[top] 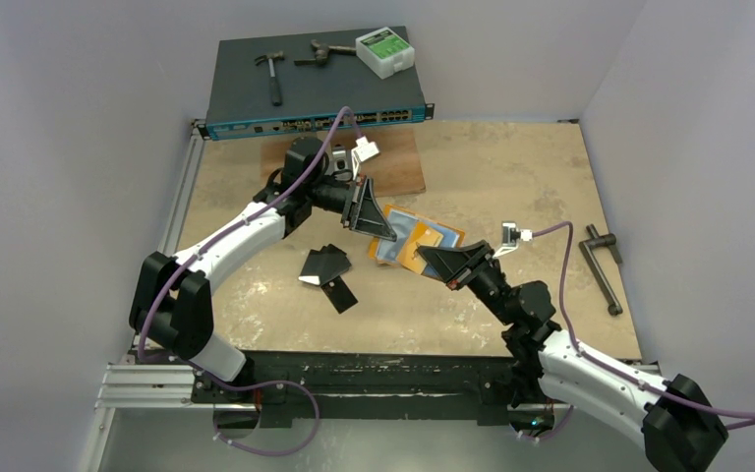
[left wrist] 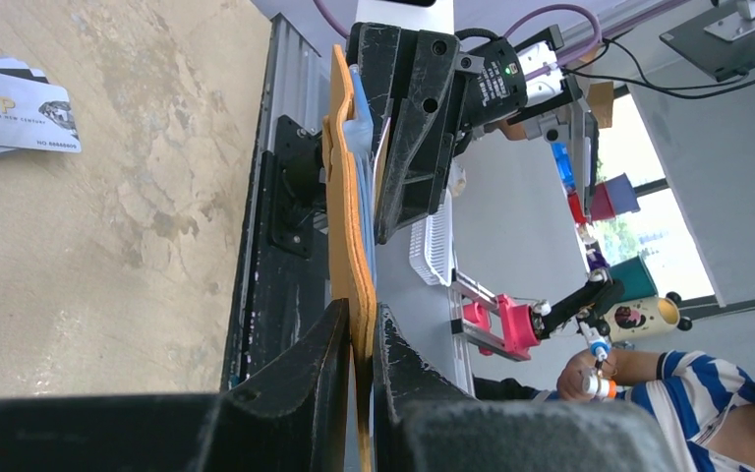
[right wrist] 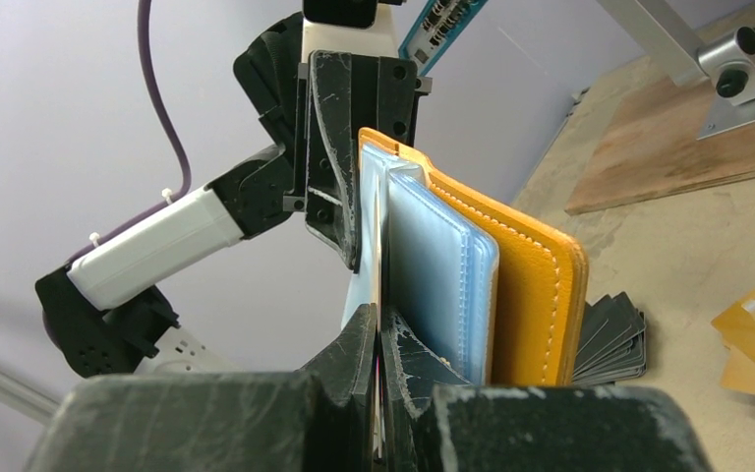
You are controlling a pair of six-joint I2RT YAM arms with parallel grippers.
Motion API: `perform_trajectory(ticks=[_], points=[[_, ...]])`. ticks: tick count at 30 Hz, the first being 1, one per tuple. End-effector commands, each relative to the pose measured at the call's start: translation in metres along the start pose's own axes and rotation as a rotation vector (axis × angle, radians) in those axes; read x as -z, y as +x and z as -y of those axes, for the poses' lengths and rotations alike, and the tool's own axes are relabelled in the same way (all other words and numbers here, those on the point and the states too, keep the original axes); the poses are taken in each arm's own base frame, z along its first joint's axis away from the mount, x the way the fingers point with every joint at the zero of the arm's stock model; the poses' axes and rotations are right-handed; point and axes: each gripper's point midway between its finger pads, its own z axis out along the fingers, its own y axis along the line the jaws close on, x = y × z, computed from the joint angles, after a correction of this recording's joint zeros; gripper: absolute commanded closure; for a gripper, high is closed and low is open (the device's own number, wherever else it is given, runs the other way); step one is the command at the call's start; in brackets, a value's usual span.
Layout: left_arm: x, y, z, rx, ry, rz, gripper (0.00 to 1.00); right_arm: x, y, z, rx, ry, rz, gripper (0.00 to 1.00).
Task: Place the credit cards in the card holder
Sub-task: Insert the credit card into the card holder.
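The orange leather folding card holder hangs open above the middle of the counter, its cover clamped by the left pincer. The right pincer pinches a thin pale sheet beside the clear blue pockets; whether it is a card or a sleeve is unclear. Best hold the cover steady and push straight. Flat black cards lie nearby.
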Motion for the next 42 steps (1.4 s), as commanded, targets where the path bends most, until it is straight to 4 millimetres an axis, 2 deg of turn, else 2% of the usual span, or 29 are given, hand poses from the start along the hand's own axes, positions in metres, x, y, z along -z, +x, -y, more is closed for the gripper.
perform_trajectory(ticks=[1, 15, 42], points=[[0.004, -0.001, 0.026, -0.107, 0.046, -0.008, 0.99, -0.006, 0.001, -0.009, 0.025, -0.028, -0.026, 1.0], [0.006, 0.004, 0.028, -0.145, 0.024, -0.022, 0.98, -0.004, 0.008, -0.002, 0.011, -0.012, -0.05, 1.0], [-0.007, 0.004, 0.036, -0.115, 0.088, -0.017, 0.9, -0.013, 0.007, -0.011, 0.026, -0.05, -0.061, 1.0]])
